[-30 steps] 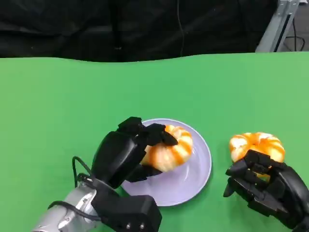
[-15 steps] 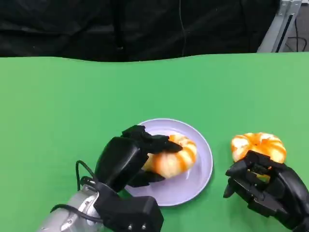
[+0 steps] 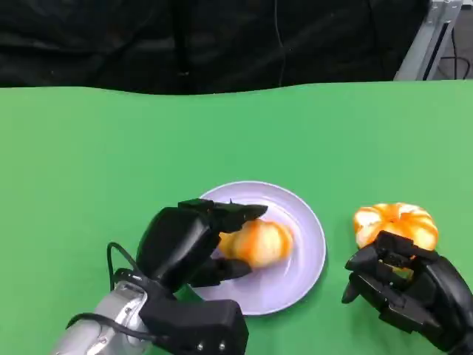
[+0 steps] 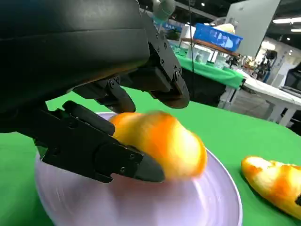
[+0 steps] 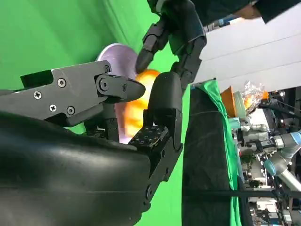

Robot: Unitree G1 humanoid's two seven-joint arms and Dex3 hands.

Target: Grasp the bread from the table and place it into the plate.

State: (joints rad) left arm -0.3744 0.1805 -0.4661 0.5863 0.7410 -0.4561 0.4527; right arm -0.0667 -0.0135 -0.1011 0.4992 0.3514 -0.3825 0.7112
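Bread [image 3: 256,242] sits on the plate [image 3: 307,265], held loosely between the left hand's [image 3: 185,240] fingers, which reach in from its left; second bread [image 3: 396,222] lies on the table at right, just beyond the right hand [image 3: 403,290], whose closed fingers hold nothing.

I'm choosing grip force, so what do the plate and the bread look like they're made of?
Plate: pale lilac, smooth, faint sheen; likely plastic, possibly glazed ceramic. Bread on the plate: orange-and-cream glossy stripes suggest a moulded toy, though real glazed bread can't be excluded. The left hand curls around it.
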